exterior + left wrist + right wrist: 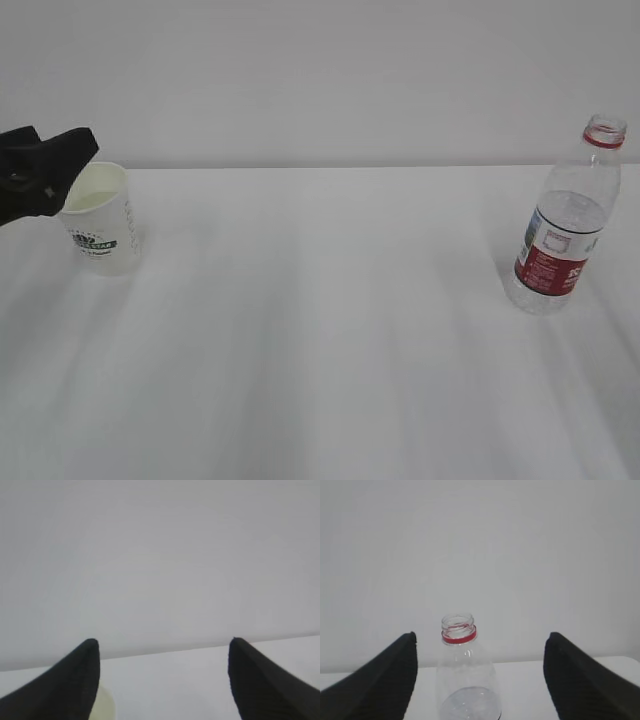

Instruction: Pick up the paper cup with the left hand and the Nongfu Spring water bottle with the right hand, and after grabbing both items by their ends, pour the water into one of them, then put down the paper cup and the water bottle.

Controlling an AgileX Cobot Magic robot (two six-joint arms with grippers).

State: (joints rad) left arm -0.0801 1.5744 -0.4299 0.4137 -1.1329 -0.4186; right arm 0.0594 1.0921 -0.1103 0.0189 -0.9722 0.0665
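The paper cup (100, 220) stands upright at the table's far left, white with a green logo. My left gripper (68, 172) sits at the cup's rim on its left side. In the left wrist view this gripper (163, 641) is open wide, and only a cream sliver of the cup (103, 706) shows just inside the left finger. The Nongfu Spring water bottle (560, 225) stands upright and uncapped at the right, with water (470, 702) in its lower part. My right gripper (480, 635) is open, and the bottle (465, 670) stands ahead between its jaws, untouched. The exterior view does not show the right arm.
A white table (320, 340) stretches between the cup and the bottle. A plain pale wall (320, 70) rises behind its far edge. The bottle stands close to the right edge of the exterior view.
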